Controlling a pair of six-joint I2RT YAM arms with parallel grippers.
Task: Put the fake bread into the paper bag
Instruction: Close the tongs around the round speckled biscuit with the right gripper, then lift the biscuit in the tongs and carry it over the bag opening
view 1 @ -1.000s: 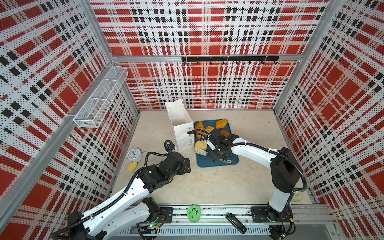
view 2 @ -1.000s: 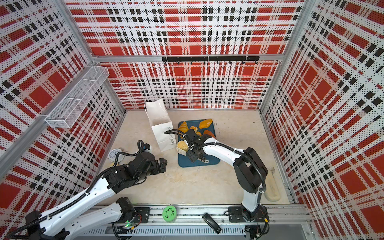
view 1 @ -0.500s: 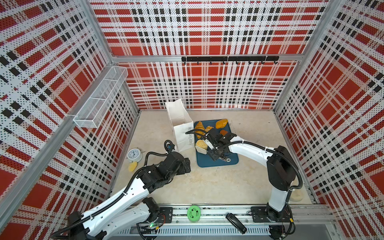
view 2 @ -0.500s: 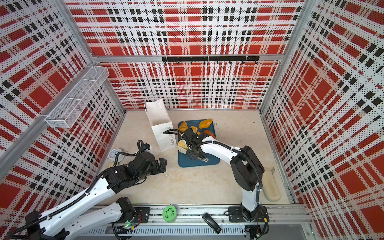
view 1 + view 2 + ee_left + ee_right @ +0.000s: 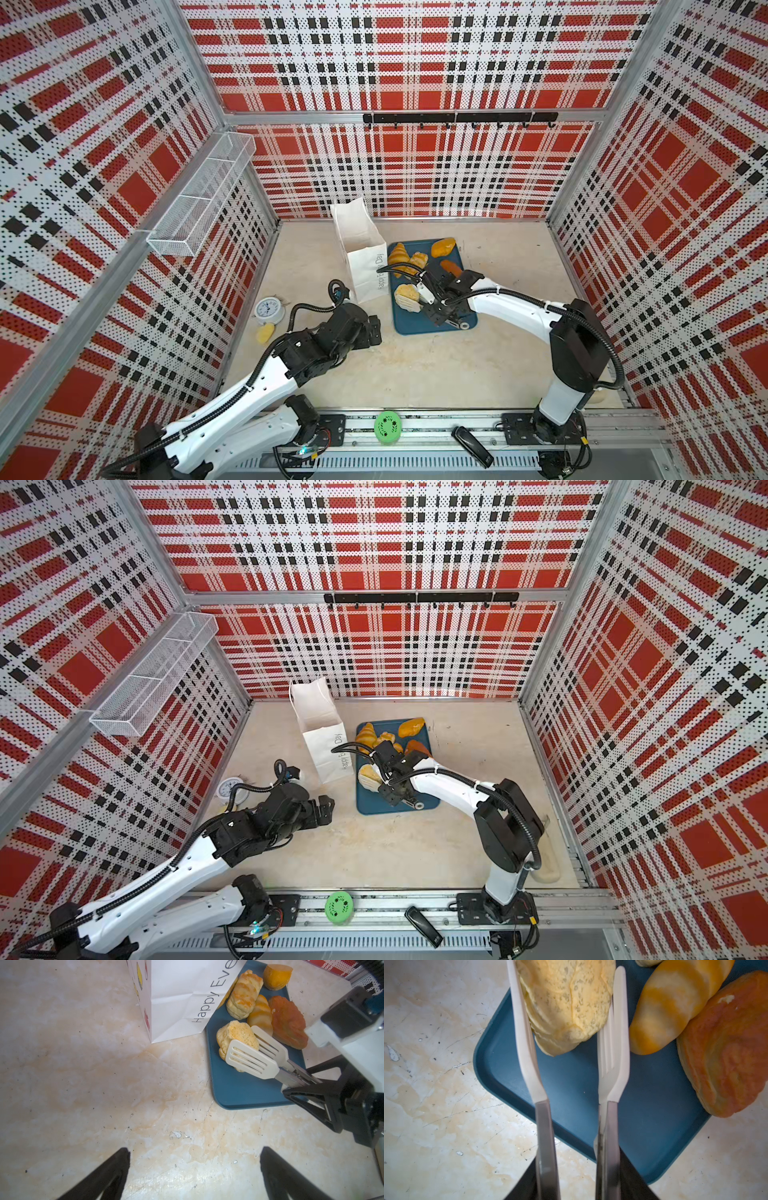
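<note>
Several fake bread pieces lie on a teal tray (image 5: 419, 326). My right gripper (image 5: 577, 1180) is shut on the handles of white-tipped tongs (image 5: 255, 1057). The tong blades stand on either side of a pale crumbly bun (image 5: 566, 1001) near the tray's left edge (image 5: 406, 294). Beside the bun lie a striped loaf (image 5: 670, 1005) and a reddish-brown pastry (image 5: 726, 1043). Left of the tray the white paper bag (image 5: 365, 262) stands upright with its mouth open. My left gripper (image 5: 194, 1167) hangs open over bare table in front of the bag, holding nothing.
A small clock (image 5: 269, 309) and a yellow lump (image 5: 265, 333) lie by the left wall. A wire-mesh basket (image 5: 203, 199) hangs on that wall, and a hook rail (image 5: 459, 118) on the back wall. A green disc (image 5: 387, 424) sits on the front rail.
The tong blades have closed in on the pale bun, and the right gripper has shifted slightly right over the tray. The left arm has not moved.
</note>
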